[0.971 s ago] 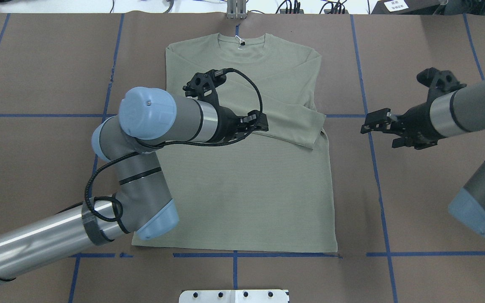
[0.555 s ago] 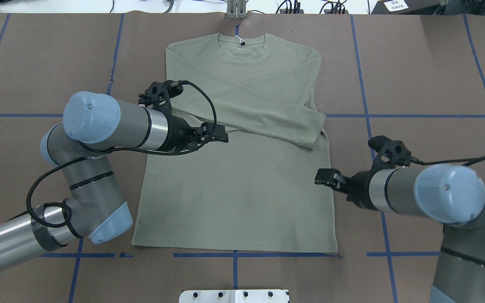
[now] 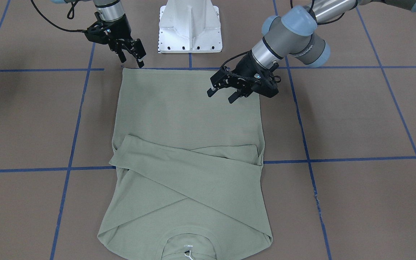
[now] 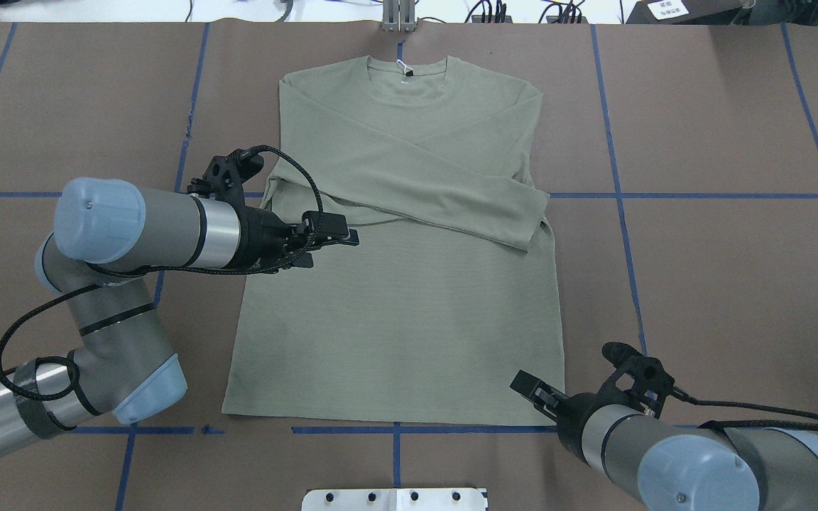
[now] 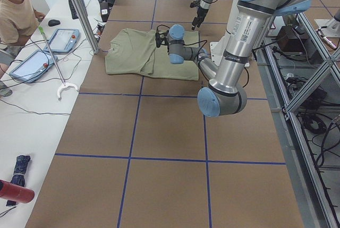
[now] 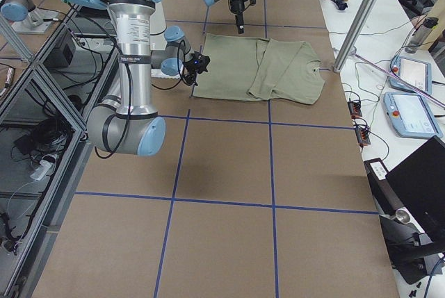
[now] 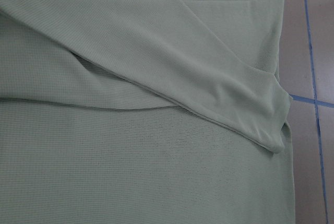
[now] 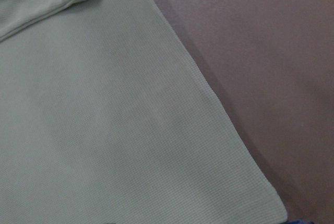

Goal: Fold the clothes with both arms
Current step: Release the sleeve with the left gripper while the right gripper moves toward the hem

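Shirt (image 4: pixel 409 319) lies flat and face up in the middle of the worktop (image 4: pixel 721 284), its collar (image 4: pixel 407 71) toward the far edge and its hem (image 4: pixel 395 419) toward the robot's edge, just short of the white base pedestal (image 3: pixel 190 25). The 2 sleeves (image 4: pixel 451 184) are already laid in across the chest and cross each other, so the garment reads as a plain rectangle. That part of the fold looks done.

The body itself is not folded yet: from hem to collar it is 1 layer with only light ripples.

The left arm (image 4: pixel 167 227) reaches in from the robot's left, and its jaws hang over the shirt's left side, just below the crossed sleeves. The left jaws stand clearly apart and hold nothing; the left wrist view shows only cloth beneath them. The right arm (image 4: pixel 664 454) is low at the robot's edge, with its jaws near the hem corner (image 8: pixel 271 203) on the robot's right. The right jaws also look parted and empty, and I cannot tell whether they touch the fabric.

My judgement is that the task is about halfway. What remains is for each arm to take a hem corner and carry the lower body up toward the collar, perhaps with 1 more fold after that. The left jaws seem farther from their corner than the right.
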